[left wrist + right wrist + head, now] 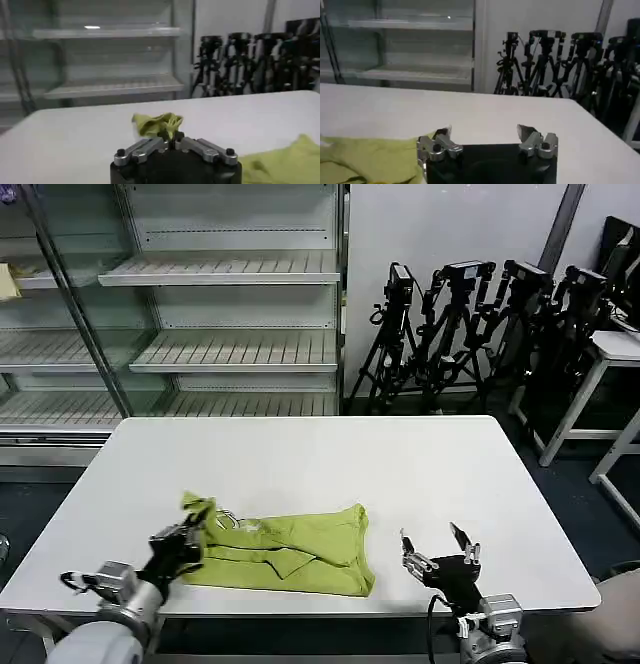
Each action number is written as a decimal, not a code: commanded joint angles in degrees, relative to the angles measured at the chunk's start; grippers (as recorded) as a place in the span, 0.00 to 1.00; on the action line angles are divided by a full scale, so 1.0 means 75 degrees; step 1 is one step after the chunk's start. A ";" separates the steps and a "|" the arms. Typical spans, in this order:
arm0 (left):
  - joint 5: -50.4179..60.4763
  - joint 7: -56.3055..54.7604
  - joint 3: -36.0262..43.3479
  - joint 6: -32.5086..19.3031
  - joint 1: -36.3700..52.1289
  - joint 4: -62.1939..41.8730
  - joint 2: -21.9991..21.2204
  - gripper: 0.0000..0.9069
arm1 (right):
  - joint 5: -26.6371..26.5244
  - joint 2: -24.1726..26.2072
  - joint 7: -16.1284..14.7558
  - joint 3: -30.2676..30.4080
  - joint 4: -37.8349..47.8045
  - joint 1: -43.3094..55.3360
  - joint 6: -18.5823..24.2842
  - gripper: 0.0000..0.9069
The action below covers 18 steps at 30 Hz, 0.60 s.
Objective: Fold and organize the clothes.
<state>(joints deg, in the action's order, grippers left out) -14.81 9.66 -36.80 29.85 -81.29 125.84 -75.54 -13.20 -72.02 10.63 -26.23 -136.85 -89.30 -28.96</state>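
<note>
- Head view: my left gripper (183,541) sits near the table's (300,454) front-left corner, closed on a bunched bit of the shirt (290,552) and holding it a little off the surface. The shirt lies partly folded along the front edge, about mid-table. My right gripper (437,552) hangs just beside the shirt's right side, towards the front-right corner, jaws spread wide and holding nothing.
- Left wrist view: the left gripper (172,139) has its fingers pinched together with a crumpled tuft of shirt (156,123) sticking up between them. More green cloth lies flat on the table (75,135) off to one side.
- Right wrist view: the right gripper (485,134) shows both fingers well apart with bare table (485,115) between them. The shirt (370,157) lies beside one finger; I can't tell whether it touches.
- Step in hand, as I judge it: I'm mid-fold, with the left end or sleeve lifted to be carried over the body of the shirt.
- Next move, I reckon: bring the held cloth across towards the middle, lay it flat, then release. The right gripper could pin or take the right side so the shirt doesn't drag along the surface.
</note>
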 commanded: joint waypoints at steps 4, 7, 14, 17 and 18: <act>0.0471 -0.0091 0.2359 0.0027 0.0326 0.0092 -0.0523 0.02 | -0.0008 0.0101 0.0000 -0.0880 -0.0015 -0.0016 0.0070 1.00; 0.0685 -0.0095 0.2750 0.0000 0.0513 -0.0157 -0.0577 0.02 | -0.0021 0.0112 -0.0001 -0.1047 0.0006 -0.0016 0.0073 1.00; 0.0774 -0.0150 0.3264 0.0009 0.0815 -0.0388 -0.0807 0.02 | -0.0029 0.0149 -0.0006 -0.1235 0.0073 -0.0039 0.0071 1.00; 0.0937 -0.0283 0.3379 0.0007 0.0946 -0.0650 -0.0901 0.02 | -0.0029 0.0147 -0.0007 -0.1258 0.0104 -0.0009 0.0071 1.00; 0.0940 -0.0310 0.3408 0.0009 0.0970 -0.0712 -0.0937 0.02 | -0.0028 0.0142 -0.0007 -0.1257 0.0119 0.0006 0.0072 1.00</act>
<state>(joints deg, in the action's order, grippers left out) -9.95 8.18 -17.61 29.86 -76.15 123.38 -80.88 -13.41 -71.07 10.55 -33.83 -136.01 -89.26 -28.51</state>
